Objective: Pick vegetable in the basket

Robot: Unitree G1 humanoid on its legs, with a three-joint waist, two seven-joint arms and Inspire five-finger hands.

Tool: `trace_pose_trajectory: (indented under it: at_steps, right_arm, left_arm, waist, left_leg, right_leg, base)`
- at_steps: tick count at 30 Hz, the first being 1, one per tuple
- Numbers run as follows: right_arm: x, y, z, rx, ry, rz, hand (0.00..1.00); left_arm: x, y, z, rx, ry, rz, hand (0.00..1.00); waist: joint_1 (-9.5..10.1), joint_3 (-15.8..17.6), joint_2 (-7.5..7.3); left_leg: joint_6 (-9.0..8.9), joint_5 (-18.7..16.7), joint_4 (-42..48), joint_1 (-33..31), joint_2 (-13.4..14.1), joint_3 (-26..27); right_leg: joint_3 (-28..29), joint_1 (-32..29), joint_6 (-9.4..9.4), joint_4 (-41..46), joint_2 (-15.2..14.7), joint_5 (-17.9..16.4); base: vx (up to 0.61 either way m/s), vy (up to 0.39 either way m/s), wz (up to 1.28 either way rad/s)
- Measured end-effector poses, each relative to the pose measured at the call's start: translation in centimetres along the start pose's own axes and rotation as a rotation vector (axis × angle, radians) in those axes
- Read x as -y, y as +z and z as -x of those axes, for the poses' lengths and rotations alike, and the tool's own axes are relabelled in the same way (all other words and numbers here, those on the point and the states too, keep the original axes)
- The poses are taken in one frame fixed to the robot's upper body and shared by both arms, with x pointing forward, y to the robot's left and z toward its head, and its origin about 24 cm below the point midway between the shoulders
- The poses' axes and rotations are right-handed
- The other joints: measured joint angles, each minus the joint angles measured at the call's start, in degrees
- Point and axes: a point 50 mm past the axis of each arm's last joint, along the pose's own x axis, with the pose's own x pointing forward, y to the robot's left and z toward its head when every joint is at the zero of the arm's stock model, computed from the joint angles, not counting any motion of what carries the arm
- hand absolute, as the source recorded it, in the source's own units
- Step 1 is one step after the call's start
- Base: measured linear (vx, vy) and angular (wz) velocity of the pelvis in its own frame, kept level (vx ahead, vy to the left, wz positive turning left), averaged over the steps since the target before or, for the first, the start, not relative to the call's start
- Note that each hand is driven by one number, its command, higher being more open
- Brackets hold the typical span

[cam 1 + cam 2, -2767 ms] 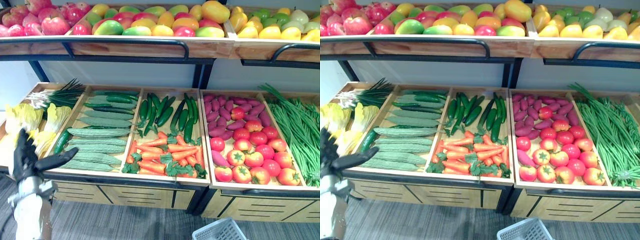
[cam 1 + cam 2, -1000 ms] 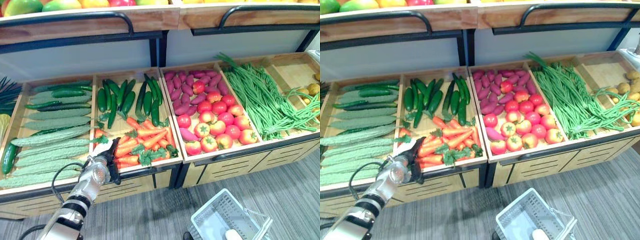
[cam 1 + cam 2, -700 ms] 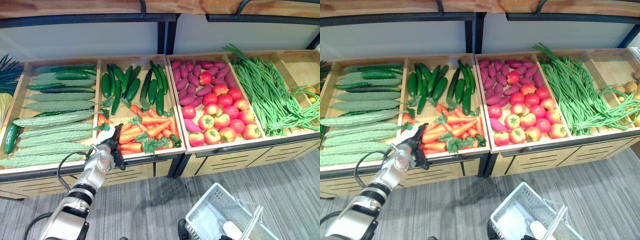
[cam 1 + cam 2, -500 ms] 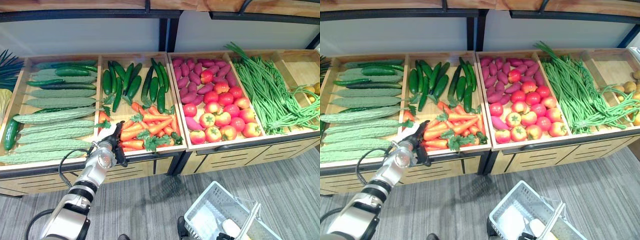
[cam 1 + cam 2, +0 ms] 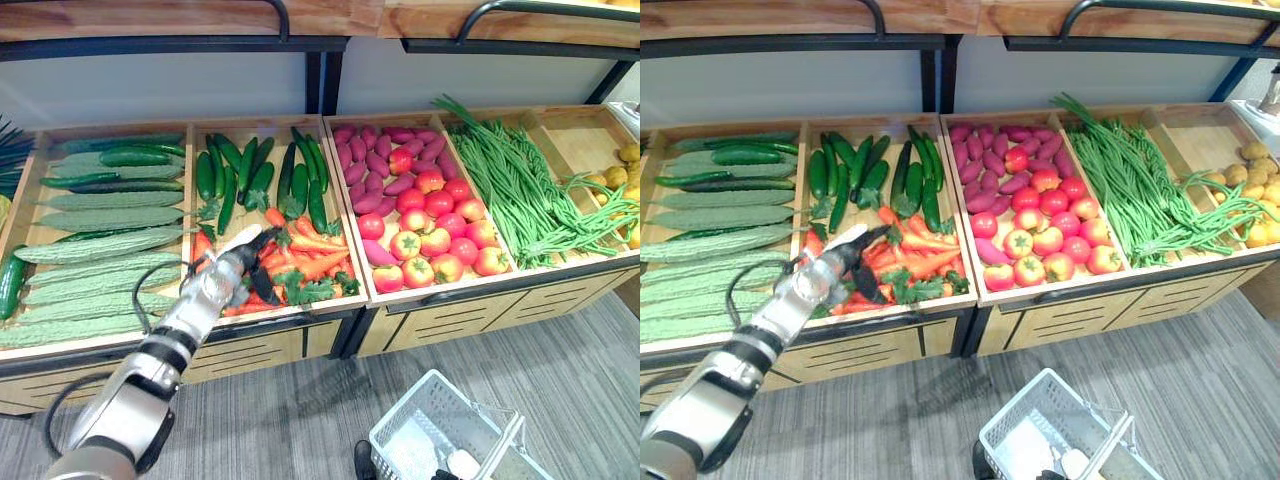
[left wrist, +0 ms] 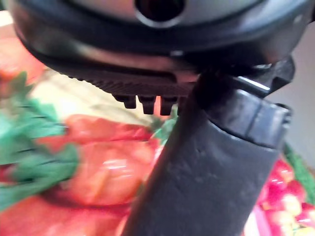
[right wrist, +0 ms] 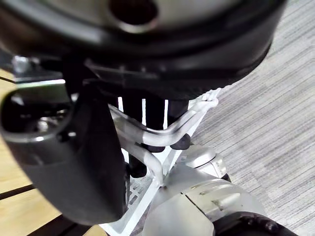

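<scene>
The left hand (image 5: 250, 275) is low over the carrots (image 5: 305, 255) in the front part of the wooden tray (image 5: 290, 312), with its dark fingers pointing down among them. I cannot tell if the fingers have closed on a carrot or only touch the pile, because the left wrist view shows the thumb and orange carrots just behind it, but not a clear grip. All the carrots lie in the tray, and I see no vegetable in the white basket (image 5: 430, 420). The basket hangs low over the floor (image 5: 300, 420), well apart from the tray, and the right hand (image 7: 74, 162) has its fingers hooked round the wire handle (image 7: 167, 132). The first risk, in my judgement, is a weak grip: the carrots are smooth, thin at one end and lie crossed with their green leaves, so one may slip out or drag a neighbour over the tray edge. The second risk is the way to the basket, since a loosely held carrot could fall on the floor. The basket may also swing on its thin handle and make the drop miss.
</scene>
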Motion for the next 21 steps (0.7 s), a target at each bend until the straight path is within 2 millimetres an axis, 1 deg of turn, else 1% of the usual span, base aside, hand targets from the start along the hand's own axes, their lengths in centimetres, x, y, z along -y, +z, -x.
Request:
trace_pose_trajectory:
  at_steps: [2,4,6,9,14,16,17,18,20,21]
  right_arm:
    - [0.3,-0.4,0.1,-0.010,-0.004,-0.028,0.00]
    - [0.6,-0.7,0.1,-0.020,-0.010,-0.038,0.00]
    - [0.9,-1.1,0.3,-0.034,-0.020,-0.050,0.00]
    - [1.4,-1.5,0.5,-0.038,-0.032,-0.070,0.00]
    - [1.7,-1.8,0.6,-0.052,-0.039,-0.077,0.00]
    - [1.7,-1.8,0.6,-0.055,-0.041,-0.077,0.00]
    - [1.8,-1.8,0.6,-0.054,-0.042,-0.076,0.00]
    - [1.8,-1.8,0.6,-0.054,-0.042,-0.075,0.00]
    - [1.9,-1.8,0.6,-0.056,-0.046,-0.076,0.00]
    - [2.0,-1.9,0.7,-0.057,-0.046,-0.079,0.00]
  left_arm:
    - [-1.6,1.9,-0.2,0.069,0.020,-0.016,1.00]
    - [-2.0,2.5,-0.3,0.087,0.014,-0.009,1.00]
    - [-1.9,2.5,-0.3,0.090,-0.007,0.003,1.00]
    - [-1.7,2.5,-0.3,0.090,-0.037,0.000,1.00]
    - [-1.8,2.1,-0.2,0.069,-0.056,-0.007,1.00]
    - [-1.7,1.1,-0.3,0.013,-0.066,-0.008,1.00]
    - [-1.8,0.1,-0.3,-0.068,-0.056,-0.060,1.00]
    - [-1.9,-0.5,-0.3,-0.110,-0.049,-0.079,1.00]
    - [-2.3,-3.3,0.2,-0.255,-0.004,-0.074,1.00]
    - [-2.3,-3.8,0.4,-0.278,0.007,-0.075,1.00]
  waist:
    - [-0.94,-0.4,0.65]
    - [-1.29,-0.6,0.98]
    - [-2.08,-1.0,1.66]
    - [-2.46,-1.4,2.44]
    - [-3.09,-2.0,2.87]
    - [-3.53,-2.3,3.12]
    - [-3.69,-2.5,3.35]
    - [-3.87,-2.5,3.49]
    - [-4.35,-2.5,3.90]
    - [-4.37,-2.5,3.95]
  left_leg:
    - [0.00,0.0,0.0,0.3,-0.1,0.0]
    - [-0.01,0.0,0.0,0.5,-0.1,0.0]
    - [-0.02,0.0,0.0,1.1,0.0,0.0]
    - [-0.02,0.0,0.0,1.1,0.1,-0.1]
    - [-0.02,0.0,0.0,1.0,0.0,-0.2]
    - [-0.04,0.0,0.0,1.4,-0.1,-0.3]
    - [-0.07,0.0,0.0,1.6,-0.1,-0.5]
    - [-0.07,0.0,0.0,1.6,-0.1,-0.5]
    - [-0.09,0.0,0.0,1.6,0.0,-0.5]
    - [-0.09,0.0,0.0,1.6,0.0,-0.5]
  right_leg:
    - [0.1,0.2,0.00,-0.1,0.1,0.0]
    - [0.2,0.5,0.00,-0.2,0.2,0.0]
    - [0.2,1.2,-0.01,-0.6,0.4,0.0]
    - [0.2,1.2,-0.03,-0.8,0.5,0.0]
    - [0.3,1.3,-0.04,-0.8,0.4,0.0]
    - [0.0,1.7,-0.06,-0.8,0.7,0.0]
    - [-0.1,1.9,-0.09,-0.9,0.7,0.0]
    - [-0.1,1.8,-0.09,-0.9,0.7,0.0]
    - [-0.1,1.8,-0.17,-0.9,0.8,0.0]
    - [-0.1,1.8,-0.19,-0.8,0.8,0.0]
  base:
    - [-0.01,-0.010,-0.04]
    - [0.00,-0.003,-0.02]
    - [0.00,0.000,0.00]
    - [0.00,0.000,0.00]
    - [0.00,0.000,0.00]
    - [0.00,0.000,0.00]
    - [0.00,0.000,0.00]
    - [0.00,0.000,0.00]
    - [-0.03,-0.019,-0.02]
    - [-0.03,-0.019,0.02]
